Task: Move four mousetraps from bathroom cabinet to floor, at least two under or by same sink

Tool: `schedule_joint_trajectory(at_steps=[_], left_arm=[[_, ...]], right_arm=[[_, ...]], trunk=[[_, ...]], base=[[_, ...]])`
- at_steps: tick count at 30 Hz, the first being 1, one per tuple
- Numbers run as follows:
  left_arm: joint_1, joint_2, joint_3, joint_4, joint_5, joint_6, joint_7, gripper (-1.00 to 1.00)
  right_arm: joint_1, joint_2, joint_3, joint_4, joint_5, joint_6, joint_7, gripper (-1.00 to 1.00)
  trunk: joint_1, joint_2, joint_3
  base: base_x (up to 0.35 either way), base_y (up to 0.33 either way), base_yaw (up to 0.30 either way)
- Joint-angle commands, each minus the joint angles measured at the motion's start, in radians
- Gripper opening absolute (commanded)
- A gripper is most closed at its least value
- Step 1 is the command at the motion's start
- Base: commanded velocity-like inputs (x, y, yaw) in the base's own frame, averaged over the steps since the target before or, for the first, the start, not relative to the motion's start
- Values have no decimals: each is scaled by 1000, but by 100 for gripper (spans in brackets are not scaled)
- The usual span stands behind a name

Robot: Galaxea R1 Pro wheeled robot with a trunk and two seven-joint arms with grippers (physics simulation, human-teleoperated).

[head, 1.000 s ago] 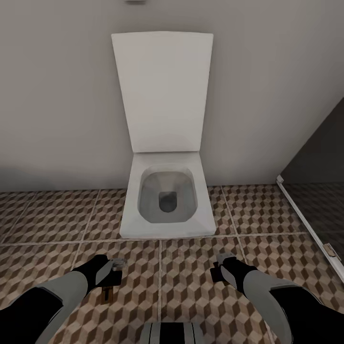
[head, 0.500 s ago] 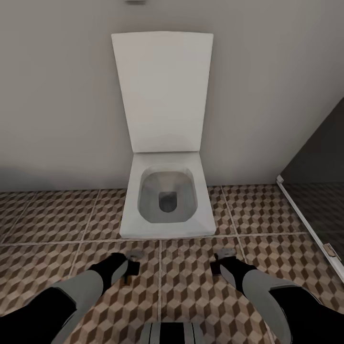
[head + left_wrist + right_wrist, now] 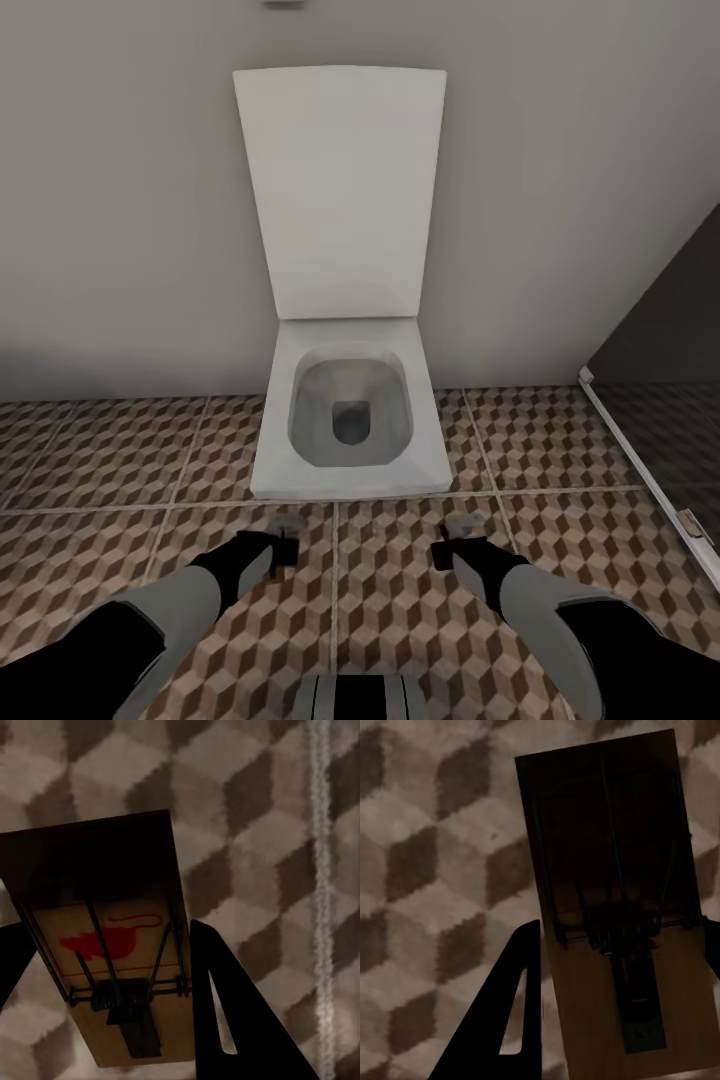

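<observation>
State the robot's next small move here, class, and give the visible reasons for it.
Probably turn the base away from the toilet to look for the sink. Each wrist view shows a mousetrap between that tool's fingers, above the patterned bathroom floor, so the left tool and right tool appear loaded. There is only a toilet ahead, and two traps must lie by a sink.

Brown, beige and white cubes pattern the bathroom floor (image 3: pixel 560 470), pale grout between tiles. White toilet (image 3: pixel 345 400), grey bowl, against a pale grey wall (image 3: pixel 110 200). Tan mousetrap (image 3: pixel 112 945), black wire, red mouse mark; a second mousetrap (image 3: pixel 622 915), darker brown in shade.
</observation>
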Motion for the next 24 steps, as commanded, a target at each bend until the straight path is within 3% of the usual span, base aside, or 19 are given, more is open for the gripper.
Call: schedule_joint_trajectory(at_steps=[1, 5, 8, 11, 24], left_arm=[[0, 2, -6, 0, 8, -7, 4, -100], [0, 21, -1, 7, 17, -56, 5, -100], [0, 66, 0, 12, 29, -72, 4, -100], [0, 85, 0, 14, 34, -75, 2, -100], [0, 116, -6, 29, 28, -83, -5, -100]], right_arm=[[-1, 2, 8, 1, 0, 2, -1, -100], [-1, 2, 8, 1, 1, -4, -1, -100], [-1, 2, 9, 2, 0, -9, -1, -100], [-1, 3, 10, 2, 0, -10, -1, -100], [-1, -9, 11, 2, 2, -12, -1, -100]], trunk=[[0, 0, -1], [0, 0, -1], [0, 0, -1], [0, 0, -1], [0, 0, -1]], base=[[0, 0, 0], [0, 0, 0], [0, 0, 0], [0, 0, 0], [0, 0, 0]])
